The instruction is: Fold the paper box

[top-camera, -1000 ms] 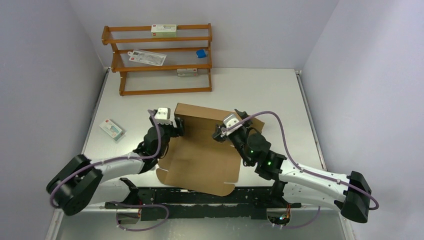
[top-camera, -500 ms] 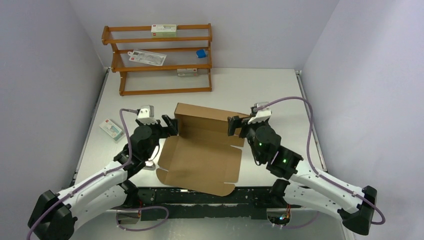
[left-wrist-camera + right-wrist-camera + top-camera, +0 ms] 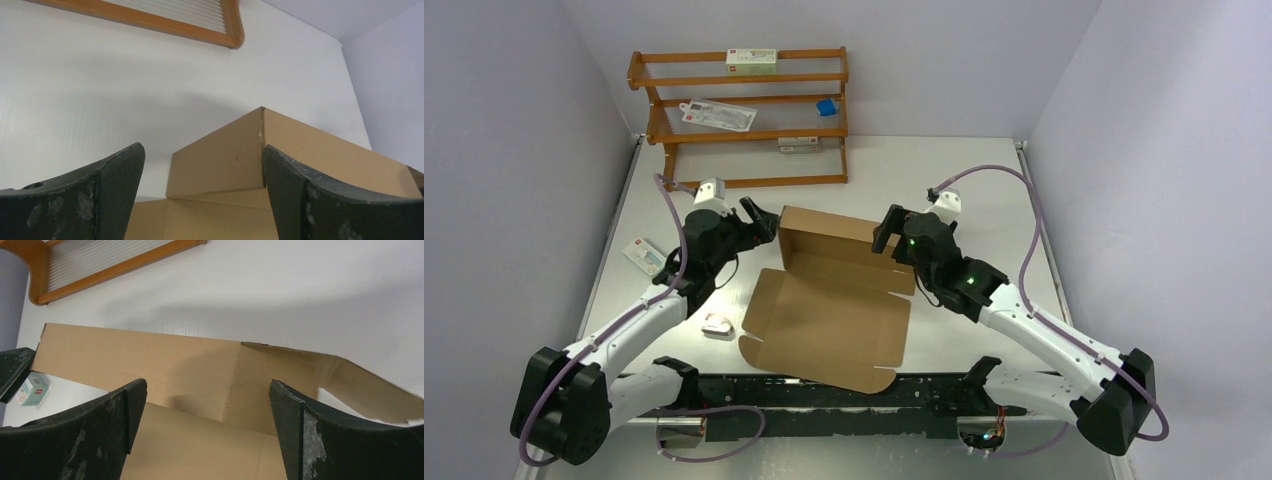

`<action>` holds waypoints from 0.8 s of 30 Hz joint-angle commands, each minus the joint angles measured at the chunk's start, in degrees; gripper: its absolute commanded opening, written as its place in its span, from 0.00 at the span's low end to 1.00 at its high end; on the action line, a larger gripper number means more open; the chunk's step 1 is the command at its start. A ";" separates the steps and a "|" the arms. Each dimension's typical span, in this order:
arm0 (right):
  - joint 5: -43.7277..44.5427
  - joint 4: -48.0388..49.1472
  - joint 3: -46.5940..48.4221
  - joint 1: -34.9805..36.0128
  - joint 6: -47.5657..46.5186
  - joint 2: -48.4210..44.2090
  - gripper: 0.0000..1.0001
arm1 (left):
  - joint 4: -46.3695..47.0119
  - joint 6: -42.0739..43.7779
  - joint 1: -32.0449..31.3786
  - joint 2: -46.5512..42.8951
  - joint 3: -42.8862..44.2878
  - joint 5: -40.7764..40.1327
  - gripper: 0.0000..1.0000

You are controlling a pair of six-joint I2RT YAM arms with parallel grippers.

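- The paper box (image 3: 829, 320) is plain brown corrugated cardboard, matte, with crisp creases and rounded tabs on its near edge.
- It lies in the middle of the white table (image 3: 964, 170), between the two arms. Its broad near panel lies flat, and its far wall and left end wall stand up to form a sharp corner.
- In the right wrist view, a flap at the far wall's right end splays outward at a slant, and its cut edge looks slightly ragged.
- The left gripper (image 3: 201, 150) has dark, scuffed fingers spread wide with nothing between them. It hovers just off the box's far left corner, apart from the cardboard.
- The right gripper (image 3: 207, 384) is likewise spread wide and empty. It faces the inside of the far wall near the right end.
- An orange-brown wooden rack (image 3: 739, 120) with slatted shelves stands at the back of the table.
- A small white carton (image 3: 646, 256) lies flat near the left edge of the table.
- A second or so ago both claws were down over the box's far end. Half a second ago they sat at the ends of its far wall.
- Now the left one has drawn back and away to the left, and the right one has sunk a little and shifted slightly to the right.
- The box keeps its place, with its walls still standing.
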 commanded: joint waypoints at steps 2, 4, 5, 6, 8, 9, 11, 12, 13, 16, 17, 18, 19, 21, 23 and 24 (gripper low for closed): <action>-1.55 -0.62 -0.24 -0.33 6.10 0.79 0.95 | 1.38 -0.20 0.38 1.72 3.45 8.09 0.92; -0.80 0.46 -1.07 -0.39 6.23 1.09 0.93 | 1.68 0.01 0.38 2.79 3.96 9.67 0.90; -0.51 0.92 -1.40 -0.44 6.38 1.24 0.93 | 1.73 0.02 0.38 3.40 4.18 10.40 0.90; -0.10 1.35 -1.66 -0.46 6.49 1.29 0.92 | 2.02 -0.04 0.38 3.90 4.34 11.30 0.89; 0.33 2.66 -2.42 -0.62 6.29 1.11 0.92 | 2.75 -0.07 0.38 4.88 4.44 13.16 0.88; 0.07 3.91 -2.94 -0.78 5.84 0.88 0.92 | 2.87 -0.11 0.38 5.24 4.48 13.98 0.88; -1.19 6.24 -4.00 -1.14 5.76 0.54 0.91 | 2.97 -0.35 0.38 5.59 4.42 15.10 0.87; -2.08 7.49 -4.48 -1.40 6.04 0.48 0.90 | 3.08 -0.60 0.38 5.44 4.21 15.70 0.87; -2.73 8.33 -4.90 -1.69 6.34 0.49 0.90 | 3.28 -0.98 0.38 5.20 3.99 16.00 0.86; -4.23 11.04 -6.20 -2.26 7.44 0.53 0.87 | 3.98 -2.10 0.38 3.63 2.48 16.88 0.84; -5.11 12.33 -6.81 -2.49 7.48 0.41 0.85 | 4.47 -2.62 0.33 3.29 2.01 17.26 0.84; -5.95 13.38 -7.19 -2.78 7.68 0.33 0.83 | 4.98 -3.09 0.36 2.46 0.96 17.58 0.83; -6.84 14.56 -7.50 -3.06 7.63 0.32 0.81 | 5.18 -3.46 0.30 1.92 0.36 17.61 0.83; -8.76 16.80 -7.93 -3.48 7.01 0.66 0.75 | 4.64 -3.86 0.29 0.79 -0.35 17.47 0.83; -10.76 18.35 -8.03 -4.09 6.36 1.31 0.69 | 3.79 -3.85 0.31 -0.11 -0.60 17.33 0.82; -11.66 19.87 -8.04 -4.34 6.14 1.54 0.66 | 3.31 -3.88 0.29 -0.60 -0.73 17.28 0.82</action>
